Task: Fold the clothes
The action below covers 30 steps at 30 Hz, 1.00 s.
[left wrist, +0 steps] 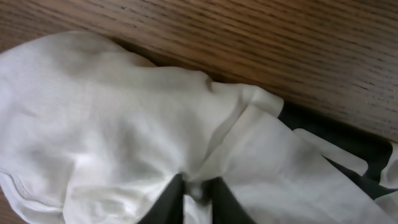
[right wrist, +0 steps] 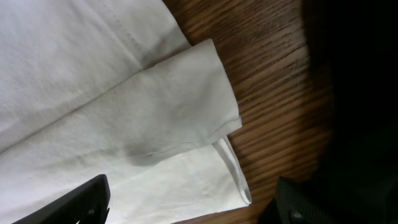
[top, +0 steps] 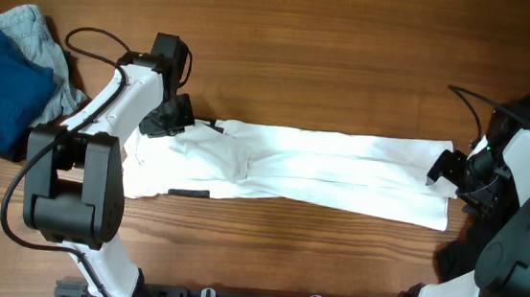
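White trousers [top: 321, 173] lie flat on the table [top: 332, 39], long axis running side to side between my two arms. Waist end is toward my left, leg hems toward my right.

Left gripper [top: 166, 121]: on the waist end, at its far corner. Wrist cam shows the fingers [left wrist: 168, 205] narrow, with a ridge of white fabric pinched between them. I read that as holding cloth.

Right gripper [top: 447, 176]: at the hem end. Fingers [right wrist: 74, 202] are spread wide and not gripping anything. The hems sit just under and between them, and the rest of the trousers runs away from my fingers toward the left arm.

Key relation: each arm is on its own end of the long axis. The right is nearer the hems and the left is nearer the waist. My guess is the next fold goes end to end, so the right has to close on the hems first. Risk: the two cuffs are offset, so a pinch could catch only one layer.

Counts:
- white trousers: 1
- leg hems in the right wrist cam: 2, the upper hem [right wrist: 205, 106] overlapping the lower hem [right wrist: 230, 180]
- other clothes: 2, a blue garment [top: 1, 87] on a grey garment [top: 35, 27], piled at the far left, well apart from the trousers
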Each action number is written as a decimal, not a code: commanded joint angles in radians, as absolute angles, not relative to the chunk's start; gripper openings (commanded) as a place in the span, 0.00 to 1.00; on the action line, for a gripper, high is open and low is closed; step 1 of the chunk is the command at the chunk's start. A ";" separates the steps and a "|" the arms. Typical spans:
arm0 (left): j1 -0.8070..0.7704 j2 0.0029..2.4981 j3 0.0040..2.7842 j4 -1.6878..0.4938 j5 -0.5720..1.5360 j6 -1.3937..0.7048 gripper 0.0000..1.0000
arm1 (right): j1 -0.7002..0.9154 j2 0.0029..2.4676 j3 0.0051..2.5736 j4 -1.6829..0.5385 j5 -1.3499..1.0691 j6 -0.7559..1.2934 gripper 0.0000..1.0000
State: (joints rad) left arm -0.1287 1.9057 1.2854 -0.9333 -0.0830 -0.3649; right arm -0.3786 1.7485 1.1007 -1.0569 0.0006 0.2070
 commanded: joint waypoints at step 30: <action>-0.126 1.819 1.255 -1.028 -0.155 -0.379 0.30 | -0.381 1.744 1.092 -1.079 -0.001 0.208 0.87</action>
State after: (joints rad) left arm -0.1287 1.8351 1.2682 -1.0351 -0.1349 -0.3759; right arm -0.3786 1.7485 1.1007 -1.0637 0.0006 0.2073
